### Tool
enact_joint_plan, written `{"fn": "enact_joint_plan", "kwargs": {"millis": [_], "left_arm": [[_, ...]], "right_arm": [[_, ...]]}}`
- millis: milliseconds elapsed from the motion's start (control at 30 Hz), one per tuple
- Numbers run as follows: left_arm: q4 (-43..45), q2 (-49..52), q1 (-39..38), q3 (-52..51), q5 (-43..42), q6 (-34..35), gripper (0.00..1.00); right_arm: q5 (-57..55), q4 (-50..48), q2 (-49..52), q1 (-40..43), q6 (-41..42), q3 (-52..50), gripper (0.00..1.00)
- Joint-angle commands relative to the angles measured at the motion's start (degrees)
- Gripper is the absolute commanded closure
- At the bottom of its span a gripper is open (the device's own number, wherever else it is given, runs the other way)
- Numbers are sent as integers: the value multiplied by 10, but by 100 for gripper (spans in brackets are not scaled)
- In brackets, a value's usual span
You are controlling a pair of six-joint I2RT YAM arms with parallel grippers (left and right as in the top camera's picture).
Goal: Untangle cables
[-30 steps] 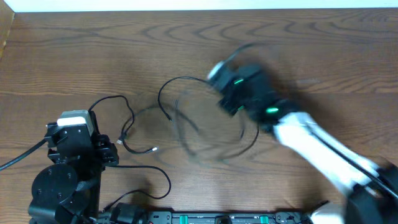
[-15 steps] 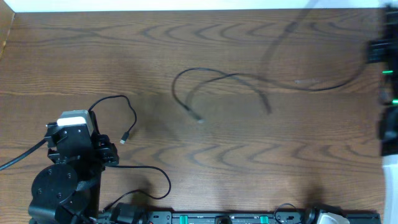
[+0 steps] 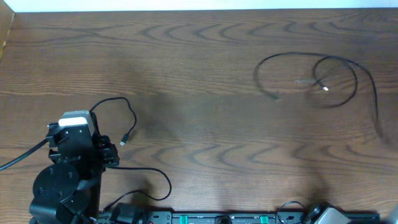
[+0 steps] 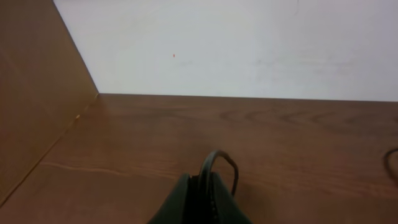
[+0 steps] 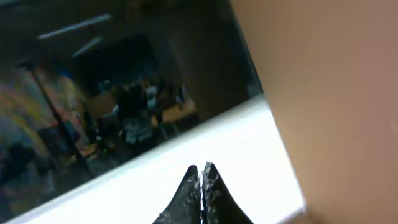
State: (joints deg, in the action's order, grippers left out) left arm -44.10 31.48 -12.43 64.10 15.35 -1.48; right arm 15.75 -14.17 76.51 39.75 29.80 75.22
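Your right pincer (image 5: 202, 177) had swung away closed and empty, leaving the loose cable (image 3: 356, 79) looped far right, likely nearer it than your left pincer (image 4: 200, 182), clamped on the second cable (image 3: 133, 115).

Two cables show, a left cable (image 3: 134, 118) and a right cable (image 3: 356, 79), on one table (image 3: 199, 56).

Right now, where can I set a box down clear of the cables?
The broad middle of the table is bare, between the short cable by the left arm and the looped cable at far right. The far-left corner is free too. Crowded: the near-left around the arm, and those right-hand loops.
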Motion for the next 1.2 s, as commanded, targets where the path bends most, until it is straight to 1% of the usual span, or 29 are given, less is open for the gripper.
{"fn": "enact_joint_plan", "kwargs": {"millis": [0, 100, 300, 333, 367, 400, 433, 500, 533, 567, 633, 733, 867, 933, 1000, 1067, 1100, 1167], "left_arm": [[-4, -1, 2, -1, 1, 3, 93], [-7, -1, 2, -1, 1, 3, 93], [-16, -1, 2, -1, 1, 3, 92], [-16, -1, 2, -1, 1, 3, 93], [-16, -1, 2, -1, 1, 3, 93], [-17, -1, 2, -1, 1, 3, 92], [-19, -1, 2, -1, 1, 3, 92], [-21, -1, 2, -1, 1, 7, 92], [-22, -1, 2, -1, 1, 12, 93], [-22, -1, 2, -1, 1, 15, 93], [-22, -1, 2, -1, 1, 16, 92], [-22, -1, 2, -1, 1, 16, 92], [-22, -1, 2, -1, 1, 23, 93], [-22, -1, 2, -1, 1, 27, 92], [-22, -1, 2, -1, -5, 27, 93], [-22, -1, 2, -1, -10, 27, 92], [-22, -1, 2, -1, -10, 27, 93], [-22, -1, 2, -1, -10, 27, 92]], "right_arm": [[45, 3, 56, 30, 99, 3, 99], [115, 2, 108, 63, 120, 3, 99], [281, 6, 215, 107, 111, 3, 99], [308, 11, 230, 107, 97, 3, 92], [332, 23, 243, 106, 77, 3, 80], [348, 43, 255, 103, 59, 3, 53], [355, 71, 266, 99, 41, 3, 35], [351, 146, 285, 87, -9, 3, 13], [345, 174, 291, 80, -31, 3, 4], [328, 209, 296, 71, -54, 3, 1], [260, 283, 302, 52, -85, 3, 1], [75, 381, 303, 14, -85, 3, 1], [-117, 441, 303, -25, -86, 2, 1], [-191, 451, 303, -42, -104, 0, 1], [-225, 453, 303, -57, -133, -3, 1], [-231, 461, 303, -69, -144, -5, 1], [-226, 467, 303, -73, -139, -6, 1], [-201, 477, 303, -81, -103, -7, 1]]}}
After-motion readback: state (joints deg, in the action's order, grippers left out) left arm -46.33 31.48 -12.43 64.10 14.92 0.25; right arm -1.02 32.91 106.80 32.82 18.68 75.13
